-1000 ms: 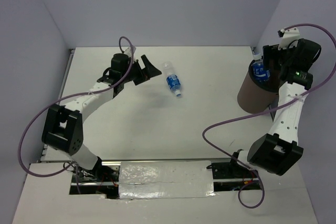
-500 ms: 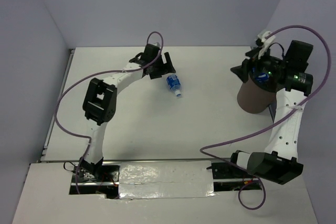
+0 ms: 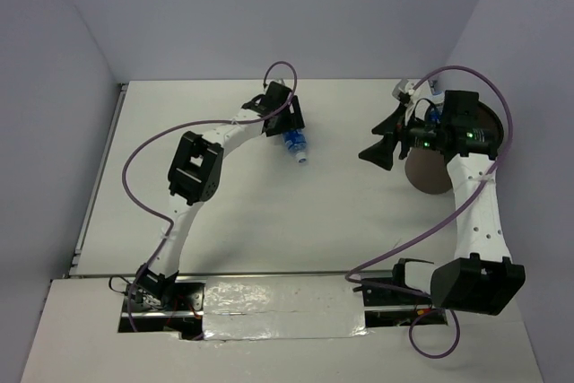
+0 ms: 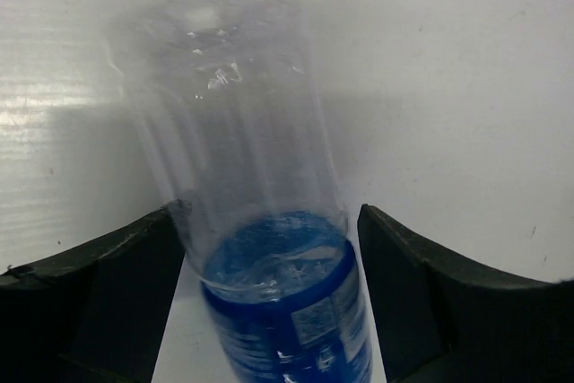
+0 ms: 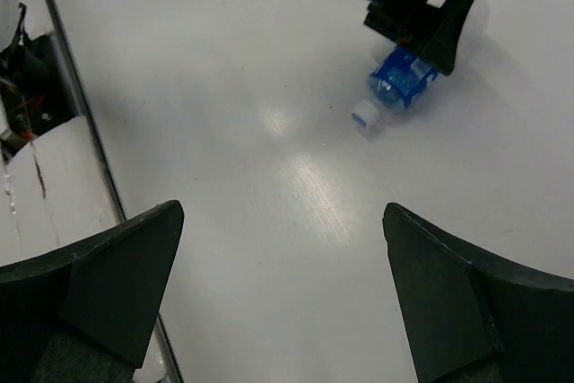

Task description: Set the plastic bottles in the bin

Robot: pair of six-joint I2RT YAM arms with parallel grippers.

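Observation:
One clear plastic bottle with a blue label (image 3: pixel 295 143) lies on the white table, cap toward the front. My left gripper (image 3: pixel 290 124) is open and straddles the bottle's clear end. In the left wrist view the bottle (image 4: pixel 260 248) lies between the two fingers (image 4: pixel 99 284), with a gap on its right side. My right gripper (image 3: pixel 377 152) is open and empty, above the table just left of the brown bin (image 3: pixel 429 173). The right arm hides part of the bin's inside. The right wrist view shows the bottle (image 5: pixel 402 78) far off, under my left gripper. Another bottle with a blue label partly shows in the bin.
The table's back edge meets the wall just behind the bottle. The right arm and its purple cable (image 3: pixel 466 73) cross over the bin. A foil-covered strip (image 3: pixel 282 307) and wiring lie at the near edge between the arm bases.
My left arm has reached right and forward, and its open gripper now straddles the bottle. My right gripper has swung left, off the top of the bin, and is out over the table.

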